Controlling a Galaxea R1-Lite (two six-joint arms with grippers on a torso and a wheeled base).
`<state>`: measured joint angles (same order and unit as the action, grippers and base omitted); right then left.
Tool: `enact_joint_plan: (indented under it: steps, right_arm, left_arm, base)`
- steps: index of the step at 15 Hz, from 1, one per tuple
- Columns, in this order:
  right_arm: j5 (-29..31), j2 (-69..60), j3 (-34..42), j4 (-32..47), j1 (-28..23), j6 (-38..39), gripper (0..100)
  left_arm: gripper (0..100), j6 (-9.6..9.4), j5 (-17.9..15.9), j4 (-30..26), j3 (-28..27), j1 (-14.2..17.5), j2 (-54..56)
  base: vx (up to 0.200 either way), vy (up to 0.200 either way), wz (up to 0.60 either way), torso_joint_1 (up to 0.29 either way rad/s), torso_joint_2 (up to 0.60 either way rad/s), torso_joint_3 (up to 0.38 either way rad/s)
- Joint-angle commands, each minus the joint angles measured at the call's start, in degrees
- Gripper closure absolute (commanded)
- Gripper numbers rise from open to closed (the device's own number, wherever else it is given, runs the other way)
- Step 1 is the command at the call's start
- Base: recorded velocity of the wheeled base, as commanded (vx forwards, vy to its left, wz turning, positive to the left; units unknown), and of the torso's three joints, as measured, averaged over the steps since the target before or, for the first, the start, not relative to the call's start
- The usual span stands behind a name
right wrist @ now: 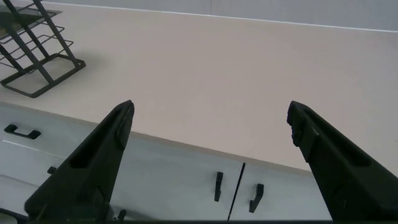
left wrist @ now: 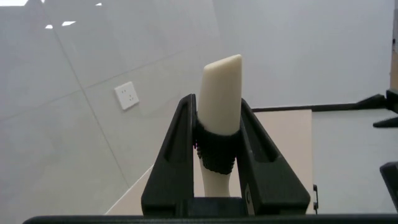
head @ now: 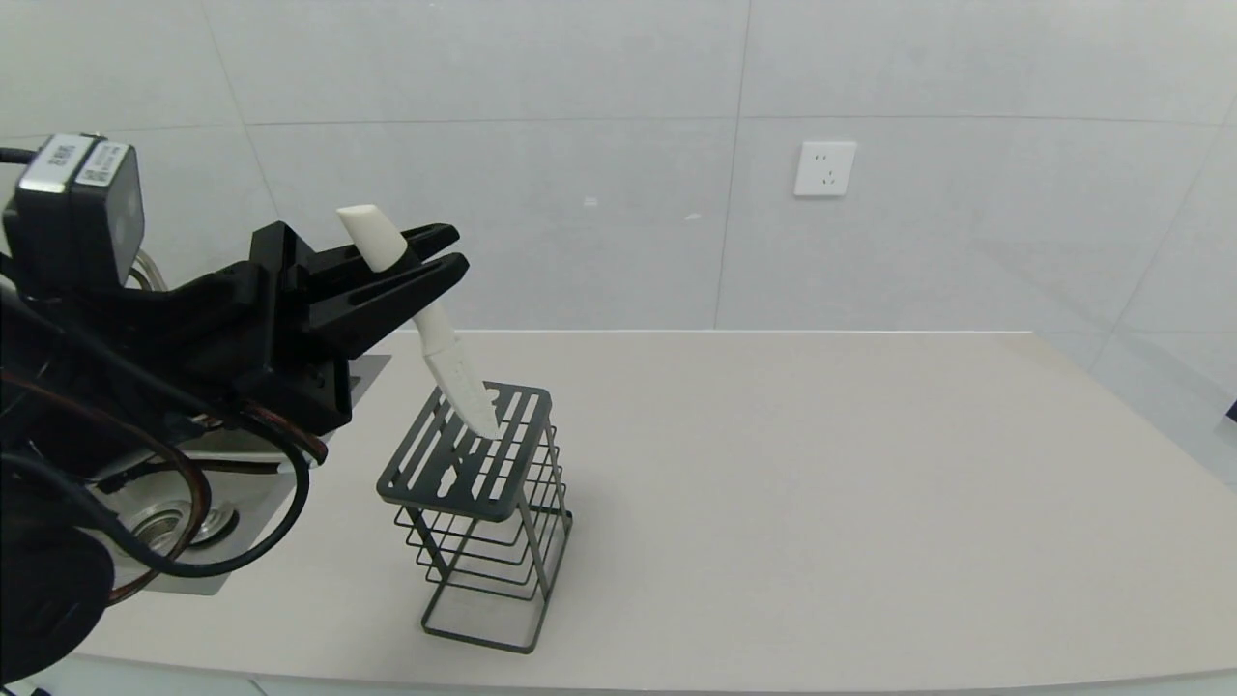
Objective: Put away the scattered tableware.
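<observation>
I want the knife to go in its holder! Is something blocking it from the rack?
Nothing visible is. The left gripper holds the white knife tilted, with its tip right at the slotted top of the rack and no other thing between them.

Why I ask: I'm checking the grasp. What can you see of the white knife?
The white knife is matte, perhaps ceramic or plastic, with a blunt-ended handle and a tapering blade. The left gripper holds it, fingers shut on the handle. It hangs tilted, tip down at the slotted top of the dark wire rack.
</observation>
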<state>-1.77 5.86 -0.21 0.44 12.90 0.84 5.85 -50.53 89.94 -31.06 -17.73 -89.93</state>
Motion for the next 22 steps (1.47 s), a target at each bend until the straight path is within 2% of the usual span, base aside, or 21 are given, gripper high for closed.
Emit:
enact_joint_plan:
  steps: [1, 4, 5, 9, 11, 14, 22]
  right_arm:
    - [0.01, 0.02, 0.03, 0.0, 0.02, 0.13, 0]
    - [-0.08, 0.02, 0.03, 0.0, 0.02, 0.13, 0]
    - [-0.08, 0.02, 0.03, 0.0, 0.02, 0.13, 0]
    - [0.01, 0.02, 0.03, 0.0, 0.02, 0.13, 0]
    - [0.01, -0.06, 0.03, 0.0, 0.02, 0.13, 0]
    - [0.01, 0.02, 0.03, 0.0, 0.02, 0.13, 0]
    - [0.01, -0.06, 0.03, 0.0, 0.02, 0.21, 0]
  left_arm:
    - [100, -0.14, -0.45, 0.06, 0.39, 0.23, -0.42]
    - [100, -0.23, -1.68, 0.06, 0.39, 0.32, -1.12]
    - [100, -1.19, -2.56, 0.06, 0.12, 0.32, -2.09]
    - [100, -2.51, -2.2, 0.06, -0.75, 0.23, -5.17]
    - [100, -2.34, -1.94, 0.06, -3.3, -0.12, -6.22]
    - [100, -3.13, -0.45, 0.06, -6.03, -0.12, -8.42]
    - [100, -3.65, -0.45, 0.06, -7.17, 0.32, -11.67]
  base:
    - [0.0, 0.0, 0.0, 0.0, 0.0, 0.0]
    - [0.0, 0.0, 0.0, 0.0, 0.0, 0.0]
    - [0.0, 0.0, 0.0, 0.0, 0.0, 0.0]
    - [0.0, 0.0, 0.0, 0.0, 0.0, 0.0]
    - [0.0, 0.0, 0.0, 0.0, 0.0, 0.0]
    - [0.0, 0.0, 0.0, 0.0, 0.0, 0.0]
    - [0.0, 0.0, 0.0, 0.0, 0.0, 0.0]
